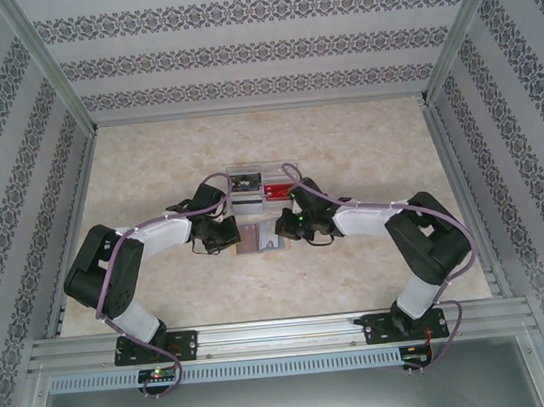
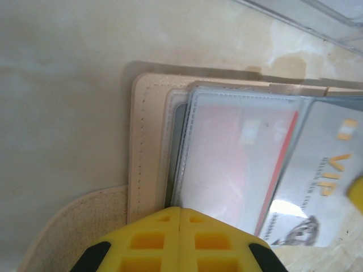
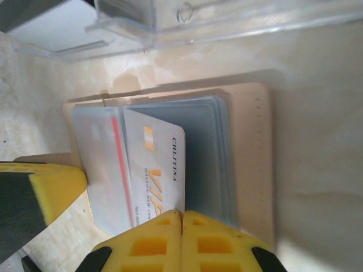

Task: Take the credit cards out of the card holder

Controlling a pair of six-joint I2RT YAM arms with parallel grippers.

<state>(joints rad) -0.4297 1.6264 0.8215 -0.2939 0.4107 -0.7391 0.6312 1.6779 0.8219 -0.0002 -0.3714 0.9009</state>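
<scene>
The card holder (image 2: 146, 141) lies open on the table (image 2: 62, 85); left claw (image 2: 180, 211) and right claw (image 3: 182, 213) are both clenched. The holder is best pinned while the protruding VIP card (image 3: 156, 170) is slid out flat.

On the pale marbled worktop (image 1: 363, 159), a tan stitched card holder with clear plastic sleeves (image 1: 259, 243) lies open and flat near the middle. Just beside it at 12 o'clock stands a clear plastic box with compartments (image 1: 262, 169). A red flat card (image 1: 277, 190) sits in the box's 3 o'clock side. The left hand (image 1: 229, 233) is at the holder's 9 o'clock edge and the right hand (image 1: 285, 227) at its 3 o'clock edge. A silver VIP card (image 3: 156, 175) lies slanted across the sleeves, one end reaching the right hand's tips.
</scene>
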